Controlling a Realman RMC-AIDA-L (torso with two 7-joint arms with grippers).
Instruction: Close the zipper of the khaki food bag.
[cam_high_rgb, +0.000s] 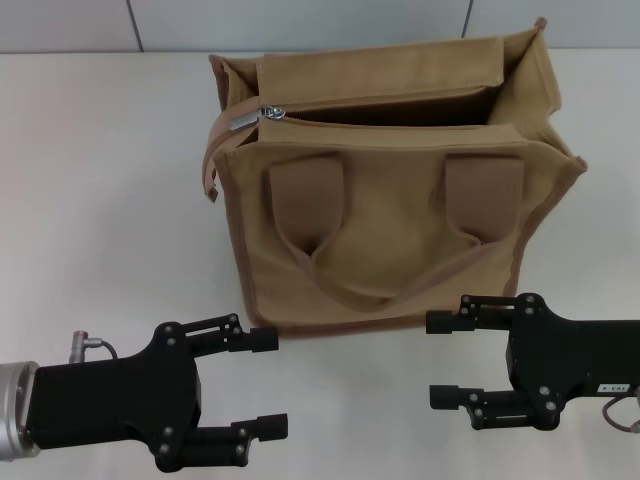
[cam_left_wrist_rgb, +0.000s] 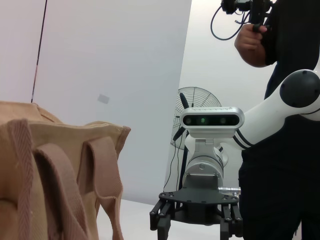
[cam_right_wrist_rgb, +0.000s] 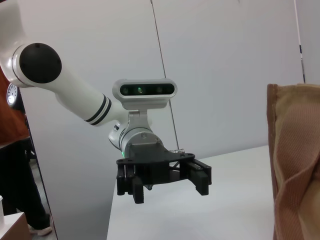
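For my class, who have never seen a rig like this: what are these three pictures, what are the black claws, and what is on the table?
The machine is a two-armed robot. The head view looks down from its head at a white table. The black claws are its grippers: the left gripper and the right gripper, both open and holding nothing, just short of the near side of the khaki food bag.

The bag stands upright with its top open. The zipper is unclosed; its silver pull tab sits at the end on the robot's left.

The other two pictures come from cameras on the wrists. Each looks across the table, showing the opposite arm's gripper and an edge of the bag. A person stands in the background.
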